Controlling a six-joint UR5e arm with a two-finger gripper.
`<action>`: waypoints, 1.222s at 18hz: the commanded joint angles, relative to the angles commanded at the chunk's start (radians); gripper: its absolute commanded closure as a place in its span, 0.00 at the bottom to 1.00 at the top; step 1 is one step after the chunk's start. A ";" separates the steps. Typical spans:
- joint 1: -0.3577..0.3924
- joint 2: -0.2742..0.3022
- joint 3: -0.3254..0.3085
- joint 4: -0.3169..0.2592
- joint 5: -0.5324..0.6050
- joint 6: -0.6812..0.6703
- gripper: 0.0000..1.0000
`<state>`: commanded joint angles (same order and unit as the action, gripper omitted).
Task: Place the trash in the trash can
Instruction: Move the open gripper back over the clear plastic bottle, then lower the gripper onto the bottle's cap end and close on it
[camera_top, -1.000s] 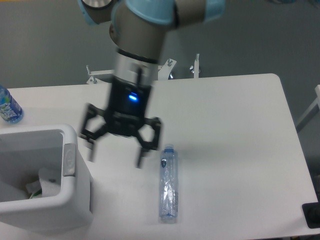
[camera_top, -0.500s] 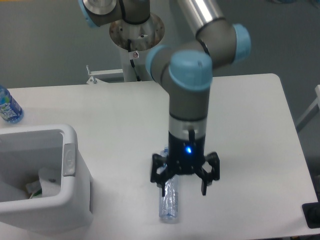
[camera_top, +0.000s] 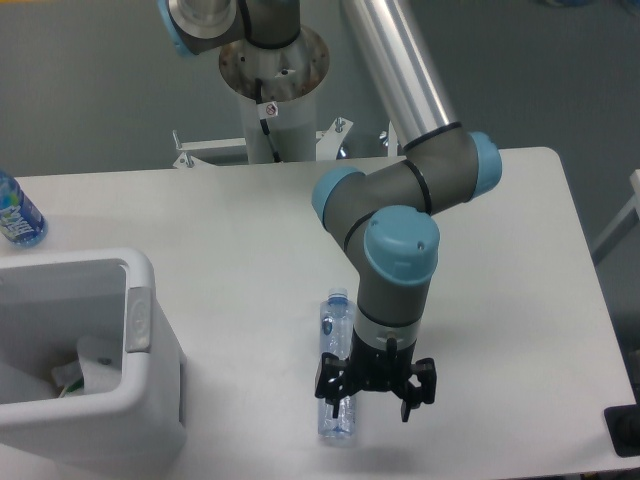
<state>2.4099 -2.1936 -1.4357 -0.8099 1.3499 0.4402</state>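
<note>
A slim clear plastic bottle (camera_top: 337, 350) with a pale blue cap lies on the white table, cap pointing away from the front edge. My gripper (camera_top: 369, 407) hangs low over the bottle's lower half, open, one finger at the bottle and the other to the right of it. Nothing is held. The trash can (camera_top: 150, 400), a large white bin with a pale oval tab, stands at the front left. Inside it lies a white packet (camera_top: 95, 362) among crumpled white material.
A bottle with a blue-green label (camera_top: 17, 213) stands at the table's left edge. The robot's base column (camera_top: 270, 80) rises behind the table. A dark object (camera_top: 625, 430) sits at the front right corner.
My gripper has swung from beside the trash can rightward to the bottle and has come down lower over its bottom half. It has stayed open. The bottle has not moved.
</note>
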 joint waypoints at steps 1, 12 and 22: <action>-0.002 -0.002 -0.008 0.000 0.000 -0.002 0.00; -0.072 -0.038 -0.025 0.006 0.087 -0.005 0.00; -0.075 -0.080 -0.011 0.014 0.138 -0.005 0.00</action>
<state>2.3347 -2.2733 -1.4466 -0.7961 1.4879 0.4357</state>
